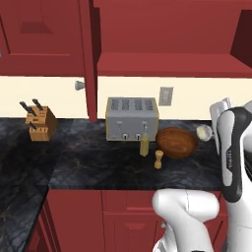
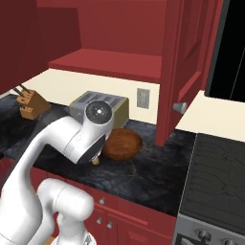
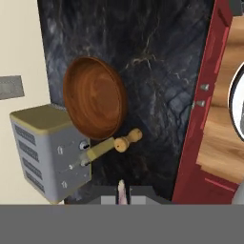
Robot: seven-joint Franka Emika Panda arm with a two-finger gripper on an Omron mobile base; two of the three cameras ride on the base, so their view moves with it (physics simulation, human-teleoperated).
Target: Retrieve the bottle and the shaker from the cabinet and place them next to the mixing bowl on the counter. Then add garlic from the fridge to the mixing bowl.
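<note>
Looking at mid-frame, I see the bottle (image 1: pixel 144 145) and the shaker (image 1: pixel 158 159) upright on the dark surface (image 1: pixel 88 162), just left of the wooden bowl (image 1: pixel 177 141), in front of the toaster (image 1: pixel 132 118). My gripper (image 3: pixel 122 190) is closed, holding the garlic. Garlic seems next; I'd swing clear of both before driving off.
</note>
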